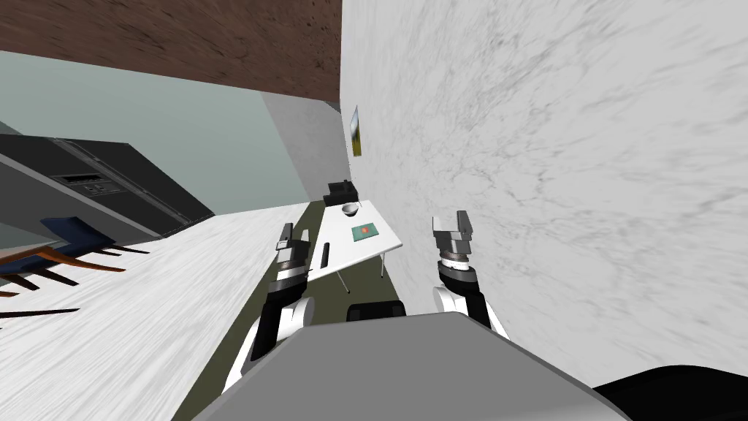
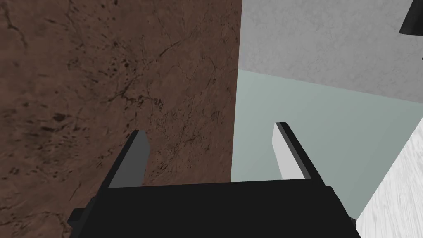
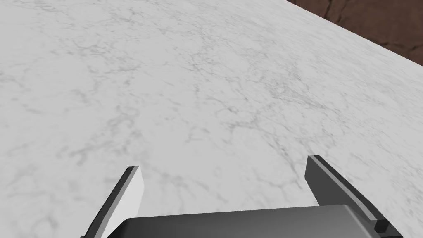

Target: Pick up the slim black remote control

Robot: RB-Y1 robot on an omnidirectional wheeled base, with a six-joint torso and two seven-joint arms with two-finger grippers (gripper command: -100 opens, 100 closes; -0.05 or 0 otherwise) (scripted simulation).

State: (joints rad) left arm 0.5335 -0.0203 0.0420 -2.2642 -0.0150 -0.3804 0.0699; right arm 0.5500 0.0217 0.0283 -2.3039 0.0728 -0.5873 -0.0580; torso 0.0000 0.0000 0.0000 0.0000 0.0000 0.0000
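A slim black remote control lies on a small white table ahead of me, near the table's closer end. My left gripper hangs just left of the table, a short way from the remote, open with nothing between its fingers. To the table's right, beside the white marbled wall, my right gripper is raised and open, also with nothing between its fingers.
On the table also sit a green card and a white bowl; a black box stands past its far end. The marbled wall runs close on the right. Dark cabinets and chairs stand far left.
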